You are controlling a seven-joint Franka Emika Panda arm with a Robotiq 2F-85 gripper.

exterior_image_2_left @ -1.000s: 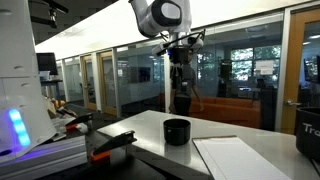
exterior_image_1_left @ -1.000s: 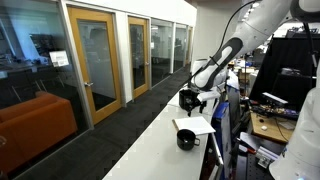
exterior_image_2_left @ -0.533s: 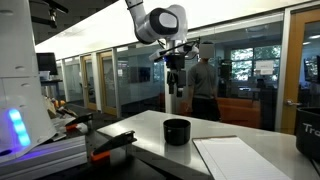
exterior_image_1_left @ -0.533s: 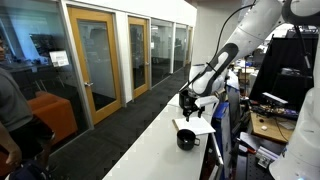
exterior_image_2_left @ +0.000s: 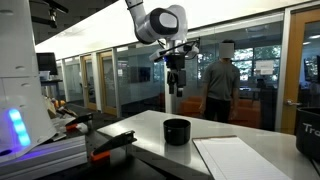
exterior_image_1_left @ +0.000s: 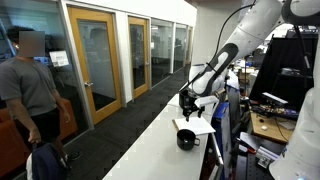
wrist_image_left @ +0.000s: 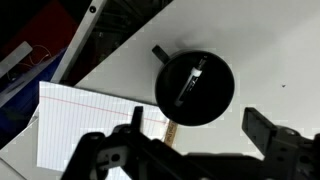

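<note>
One gripper, jaws wide and empty, hovers well above one black cup standing untouched on the white worktop, just beside a lined pad, a slim stick inside it; nothing grasped yet.

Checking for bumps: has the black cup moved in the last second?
No. The black cup sits in the same spot on the table, just left of the paper.
</note>
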